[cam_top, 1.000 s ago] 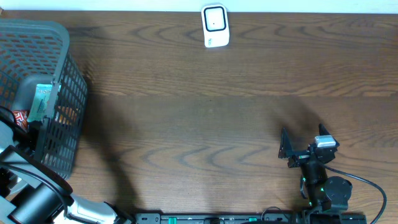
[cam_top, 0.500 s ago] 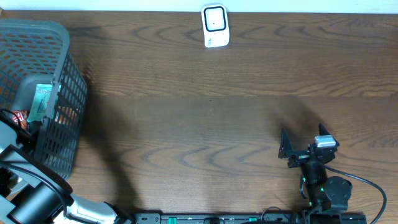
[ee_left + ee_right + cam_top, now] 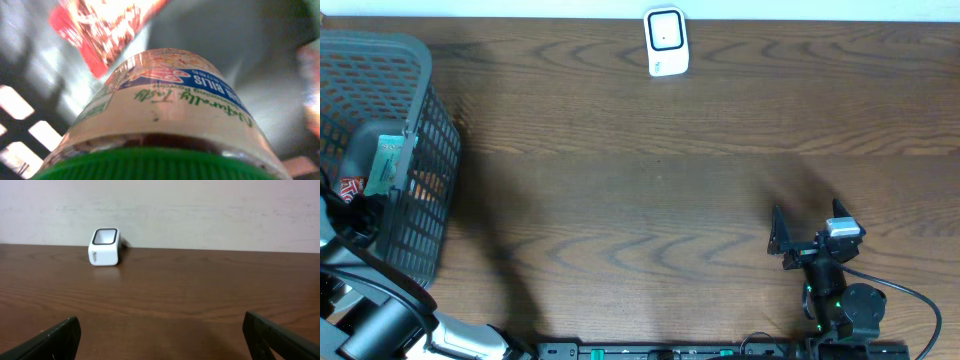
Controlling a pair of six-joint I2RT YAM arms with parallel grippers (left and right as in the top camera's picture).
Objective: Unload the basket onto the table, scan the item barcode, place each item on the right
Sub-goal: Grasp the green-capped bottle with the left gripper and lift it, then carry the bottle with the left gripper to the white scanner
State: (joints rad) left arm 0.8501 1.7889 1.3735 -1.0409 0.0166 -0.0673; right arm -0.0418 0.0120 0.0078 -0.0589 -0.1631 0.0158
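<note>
Far left, basket [image 3: 420, 130]: my left gripper [image 3: 348, 205] has shifted slightly in the last second and sits close over the green-lidded seasoning jar [image 3: 165, 110], beside a red packet [image 3: 105, 30]; it grips the jar. Centre back, scanner [image 3: 666, 42]: well apart from the jar, so lifting comes first. Right, my right gripper [image 3: 806, 225]: spread wide, empty, unmoved.

Grey basket [image 3: 430, 150] far left on table [image 3: 650, 190]; red packet [image 3: 100, 25], possibly snack, inside.

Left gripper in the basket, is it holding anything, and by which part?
Yes. The left gripper is closed on a bottle at its green cap, but its fingers are out of view. The right gripper is open, empty.
</note>
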